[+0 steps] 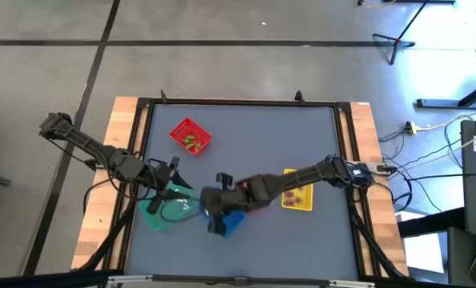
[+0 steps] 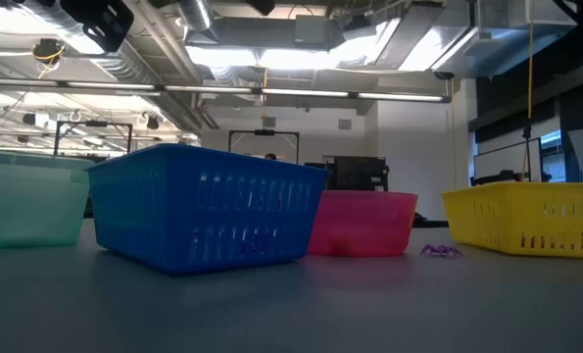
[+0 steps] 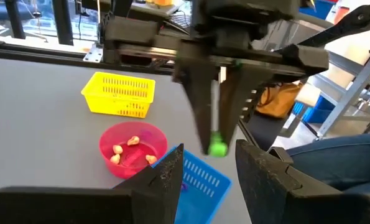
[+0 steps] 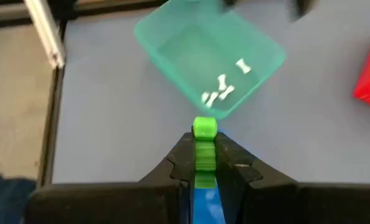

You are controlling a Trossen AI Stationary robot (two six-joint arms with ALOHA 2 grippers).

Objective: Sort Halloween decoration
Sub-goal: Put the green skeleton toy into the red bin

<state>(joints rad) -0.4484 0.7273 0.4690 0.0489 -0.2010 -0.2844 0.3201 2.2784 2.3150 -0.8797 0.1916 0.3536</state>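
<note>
While the right gripper (image 4: 204,149) pinches a small green trinket (image 4: 204,128) at its fingertips, it hangs above the blue basket (image 1: 231,222), near the table's front middle, with the teal basket (image 4: 209,53) just ahead of it. The left wrist view shows the same green piece (image 3: 217,147) clamped at the very tip of the right arm's fingers, over the blue basket's rim (image 3: 200,177). The left gripper (image 1: 172,170) waits over the teal basket, jaws apart and empty.

Other decorations are already sorted: white bone-like pieces (image 4: 223,88) lie in the teal basket, green ones (image 1: 192,143) in the red basket (image 1: 190,134), cream ones (image 3: 130,149) in the pink bowl (image 3: 132,148), and purple ones (image 1: 295,194) in the yellow basket (image 1: 298,199). A purple spider-like trinket (image 2: 441,251) lies loose on the table between the pink bowl and the yellow basket.

The grip looks shallow, so I judge the main risk is the trinket slipping free during travel and falling into the blue or teal basket, the wrong place if greens belong in the red one. That basket sits well apart, at the far left, so the carry is long. The route also passes close to the waiting left arm, and a brush against it could knock the piece loose or shove the teal basket.
</note>
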